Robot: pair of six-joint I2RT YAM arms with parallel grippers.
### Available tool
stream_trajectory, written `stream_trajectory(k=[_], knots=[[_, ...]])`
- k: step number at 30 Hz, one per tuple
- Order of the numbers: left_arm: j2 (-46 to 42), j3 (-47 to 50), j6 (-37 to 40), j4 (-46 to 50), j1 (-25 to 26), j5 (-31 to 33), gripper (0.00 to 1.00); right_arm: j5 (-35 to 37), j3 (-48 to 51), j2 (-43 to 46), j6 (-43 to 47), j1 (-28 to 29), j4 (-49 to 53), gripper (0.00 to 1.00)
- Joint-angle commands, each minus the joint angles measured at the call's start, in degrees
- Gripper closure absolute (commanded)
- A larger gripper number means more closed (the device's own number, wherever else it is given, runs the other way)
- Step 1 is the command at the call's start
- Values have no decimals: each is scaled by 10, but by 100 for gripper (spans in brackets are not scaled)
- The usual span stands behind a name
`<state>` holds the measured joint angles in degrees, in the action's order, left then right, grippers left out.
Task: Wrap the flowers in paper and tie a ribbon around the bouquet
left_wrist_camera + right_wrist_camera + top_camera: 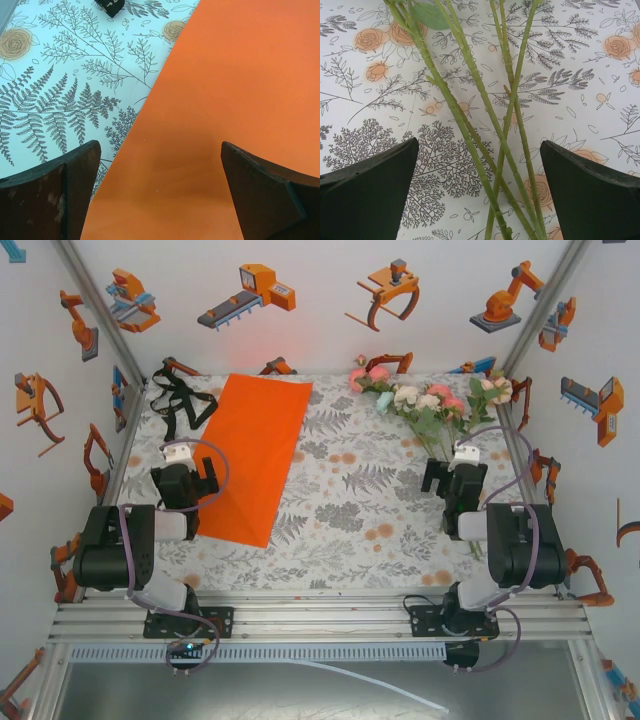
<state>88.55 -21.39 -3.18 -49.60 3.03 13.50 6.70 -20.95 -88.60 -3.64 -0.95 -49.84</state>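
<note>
Hangs the left gripper [188, 480] over the left edge of the paper [258, 455], jaws wide apart, clamping nothing; likely poised to pinch that edge. Shows the paper flat on the counter [360, 505], left half, unfolded. Sets the right gripper [452, 480] above the stems [470, 125] of the flowers [430, 400], jaws likewise apart, empty; probably lined up to grab the stems and carry them over. Places the flowers loose at far right, blooms away from the arms, well apart from the paper. Has the ribbon [180, 405] bunched at far left, just beside the paper's far left edge, untouched. Counts the paper as sole wrapper, holding nothing yet; wrapping not begun.
</note>
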Motion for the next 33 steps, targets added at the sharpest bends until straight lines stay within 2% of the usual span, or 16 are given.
stream_trajectory(k=[1,29,31,33], knots=[[-1,-11,-4,-1,0,1,3,6,-7,2,-7,-2,-9,1],[-3,-9,-3,-3,1,1,3,21,4,23,-15,-2,-11,1],[-3,-8,-3,-6,1,4,3,29,6,39,-16,-2,-5,1],[-17,-8,-7,2,2,14,3,35,4,91,-16,-2,39,1]])
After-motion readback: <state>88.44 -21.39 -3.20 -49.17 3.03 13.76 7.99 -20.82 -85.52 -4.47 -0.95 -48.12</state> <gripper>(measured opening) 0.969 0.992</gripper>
